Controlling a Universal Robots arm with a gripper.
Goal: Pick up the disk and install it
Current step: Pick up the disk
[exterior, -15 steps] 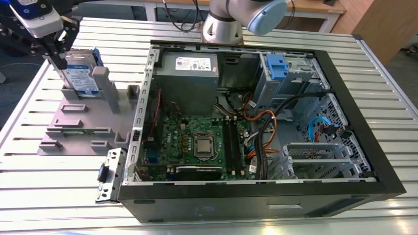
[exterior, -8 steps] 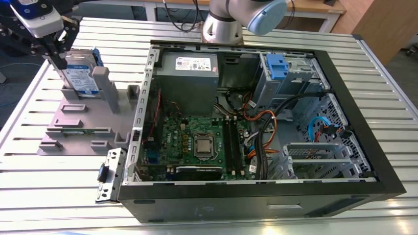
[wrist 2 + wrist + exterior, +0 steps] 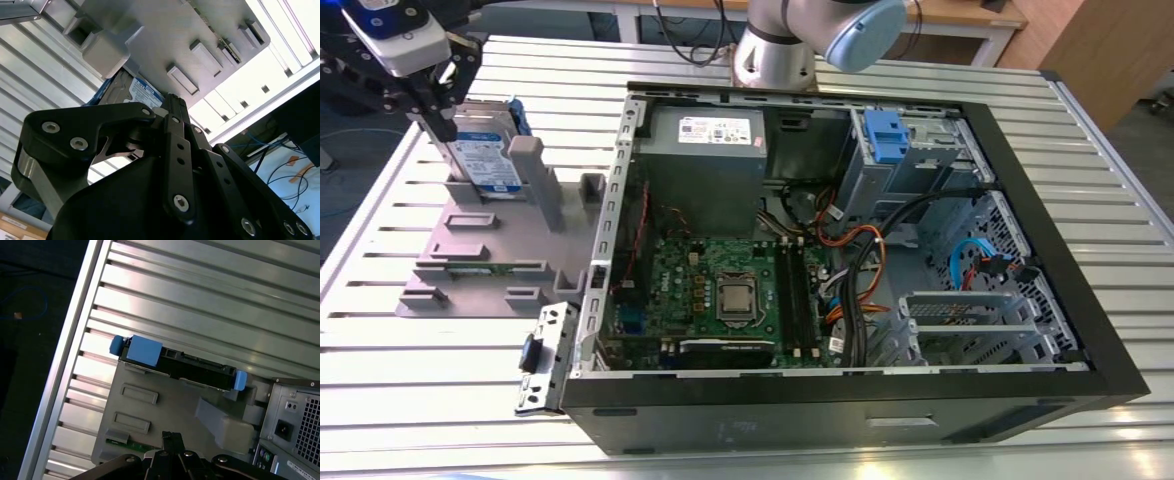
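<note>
The black gripper (image 3: 438, 112), now fully shut, should centre squarely over the upright silver, blue-bracketed disk (image 3: 484, 160) before gripping it.

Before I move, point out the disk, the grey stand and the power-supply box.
disk (image 3: 483, 150): exterior view, labelled face.
grey stand (image 3: 467, 245): exterior view, flat base plate.
power-supply box (image 3: 707, 185): exterior view, bare grey panel.

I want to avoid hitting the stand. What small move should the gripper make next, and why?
Probably shift the gripper sideways until it is centred above the disk. In the first wrist view, the disk stands on edge in the grey stand, and the gripper seems apart from it, over the stand's base.
</note>
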